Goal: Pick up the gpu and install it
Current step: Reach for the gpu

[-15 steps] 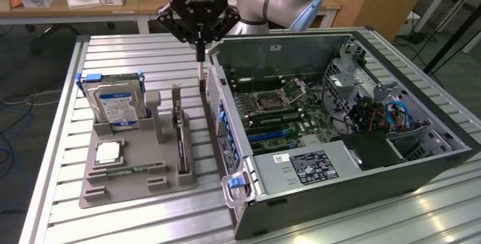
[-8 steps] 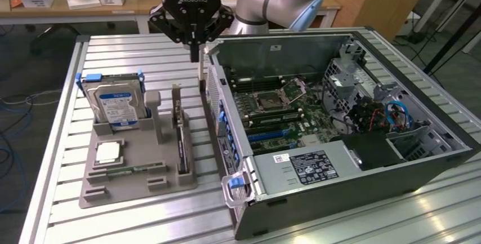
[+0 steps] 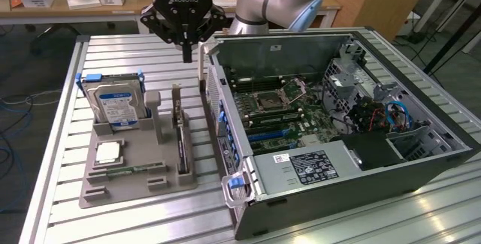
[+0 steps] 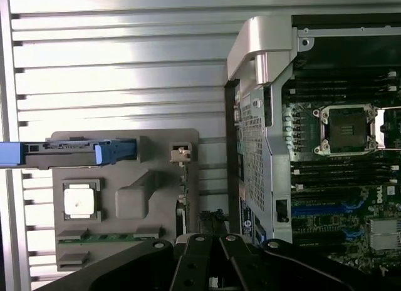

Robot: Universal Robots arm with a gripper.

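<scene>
While the pincer (image 3: 187, 52) hangs empty, fingers pressed together, above the surface (image 3: 120, 52) outside the computer case (image 3: 353, 199), the gpu (image 3: 179, 123) stands on edge beside that case in a grey holder (image 3: 128, 190), probably to offer its top edge for gripping.

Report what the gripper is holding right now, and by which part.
Nothing. The gripper is shut on empty air, and the gpu stands on edge in the grey tray, apart from it.
</scene>
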